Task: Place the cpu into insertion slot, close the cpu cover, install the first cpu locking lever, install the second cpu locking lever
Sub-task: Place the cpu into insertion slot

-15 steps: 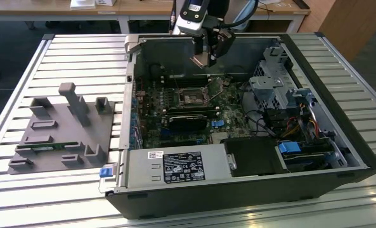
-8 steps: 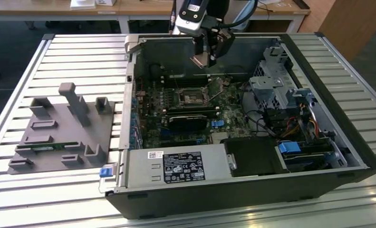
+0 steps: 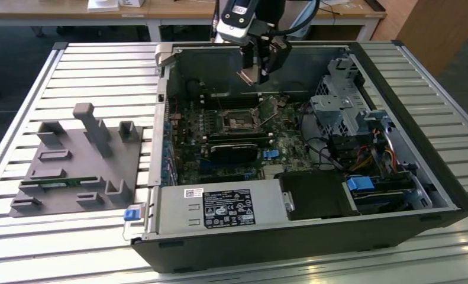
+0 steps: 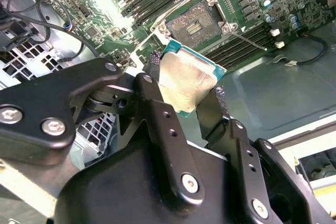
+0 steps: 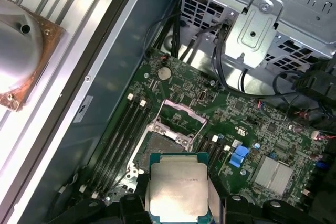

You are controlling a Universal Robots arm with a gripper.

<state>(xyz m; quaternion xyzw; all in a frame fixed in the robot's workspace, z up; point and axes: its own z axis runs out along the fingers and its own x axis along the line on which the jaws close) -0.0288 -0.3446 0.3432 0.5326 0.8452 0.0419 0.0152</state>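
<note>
**A:** Exterior view: how far along?
**B:** Early. The tool [image 3: 256, 72] hangs above the insertion slot [image 3: 236, 122], pinching the cpu [image 3: 248, 77].
**A:** Second wrist view?
**B:** The cpu [image 4: 186, 80] is clear of the bare insertion slot [image 4: 197, 22].
**A:** First wrist view?
**B:** The cpu cover [image 5: 181, 116] stands raised beside the insertion slot [image 5: 160, 150]. I'd judge seating, closing and both levers are left.

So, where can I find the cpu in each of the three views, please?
Exterior view: the cpu is held by the gripper above the open case; the insertion slot lies lower in the picture.
First wrist view: the cpu faces the camera, with the slot just beyond it.
Second wrist view: the cpu sits between the fingers, with the slot beyond.
Shared landmark: the insertion slot.
</note>
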